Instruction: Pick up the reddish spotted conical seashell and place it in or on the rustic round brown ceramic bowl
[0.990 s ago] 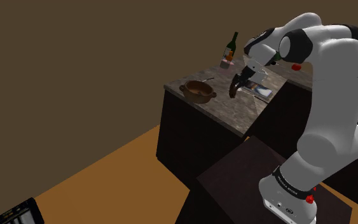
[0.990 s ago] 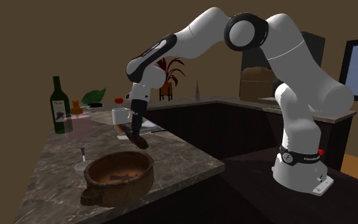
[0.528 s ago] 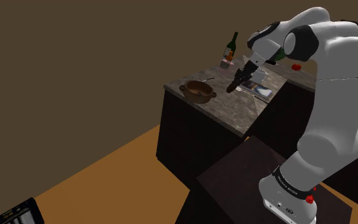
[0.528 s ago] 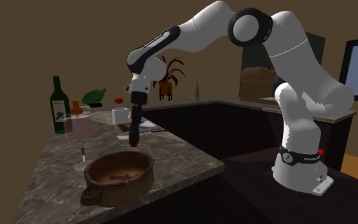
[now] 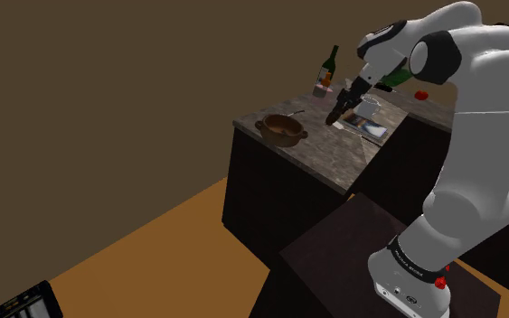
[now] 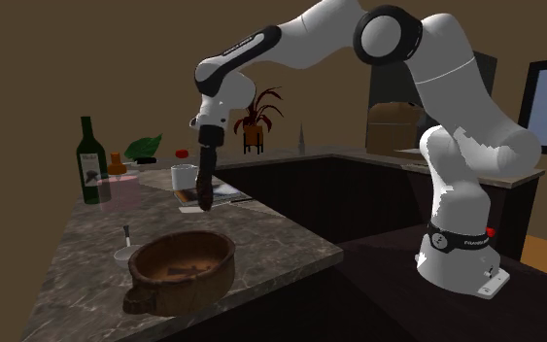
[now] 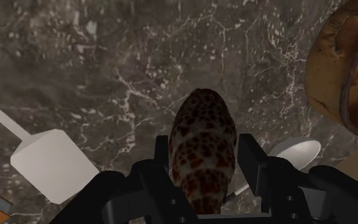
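The gripper [image 7: 204,167] is clamped on the shell [image 7: 201,127]: its two black fingers [image 7: 161,162] press the shell's flanks, and the spotted reddish cone sticks out past the tips towards the counter [image 7: 107,63]. In the second exterior view, the gripper [image 6: 204,185] hangs left of centre, pointing almost straight down. The shell [image 6: 204,203] shows as a dark tip at its end, clear of the marble counter [image 6: 281,243] below.

So the pick looks done and the carry is partly made. The bowl [image 6: 188,287] sits at the lower left of that frame, below the gripper and nearer the camera. In the shoulder view, the gripper [image 5: 338,112] is to the right of the bowl [image 5: 282,135], with bare counter between them. In the wrist view, the bowl [image 7: 327,76] lies off to one side of the fingers, not under the shell.

What is left, I judge, is to bring the shell over the bowl's mouth, lower it, and let go. A white spoon [image 7: 295,154] lies on the counter beside the bowl. A bottle [image 6: 89,160] and a mug [image 6: 184,177] stand farther back.
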Available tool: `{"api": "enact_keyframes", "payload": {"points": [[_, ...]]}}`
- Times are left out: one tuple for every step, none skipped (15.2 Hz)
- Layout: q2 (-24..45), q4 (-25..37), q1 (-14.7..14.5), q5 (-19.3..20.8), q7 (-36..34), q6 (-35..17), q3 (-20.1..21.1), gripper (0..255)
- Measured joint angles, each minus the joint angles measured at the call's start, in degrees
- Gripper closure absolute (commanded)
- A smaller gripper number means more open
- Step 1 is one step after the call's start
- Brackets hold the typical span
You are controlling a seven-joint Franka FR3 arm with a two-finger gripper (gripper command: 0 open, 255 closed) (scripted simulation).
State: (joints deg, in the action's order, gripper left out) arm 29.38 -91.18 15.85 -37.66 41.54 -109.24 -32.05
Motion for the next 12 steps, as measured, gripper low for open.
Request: {"api": "enact_keyframes", "payload": {"points": [[-0.20, 0.52, -0.02, 0.23, -0.41, 0.60, -0.09, 255], [-0.55, 0.66, -0.10, 0.46, -0.65, 0.98, -0.20, 255], [-0.81, 1.22, -0.12, 0.73, -1.07, 1.66, -0.31, 255], [-1.07, 1.49, -0.11, 0.93, -1.26, 2.12, -0.42, 255], [-1.26, 1.90, -0.06, 1.12, -1.50, 2.66, -0.52, 255], [-1.38, 2.43, -0.06, 1.27, -1.85, 3.19, -0.57, 255], [-1.59, 2.95, -0.02, 1.49, -2.17, 3.83, -0.67, 255], [-1.85, 3.32, 0.00, 1.69, -2.41, 4.37, -0.77, 255], [-2.18, 3.45, -0.12, 1.90, -2.70, 4.71, -0.85, 255], [-2.53, 3.28, -0.65, 2.06, -3.30, 4.61, -0.80, 255], [-3.28, 2.37, -1.59, 2.33, -4.02, 4.03, -0.73, 255], [-4.10, 1.23, -2.78, 2.61, -4.95, 3.21, -0.59, 255]]}}
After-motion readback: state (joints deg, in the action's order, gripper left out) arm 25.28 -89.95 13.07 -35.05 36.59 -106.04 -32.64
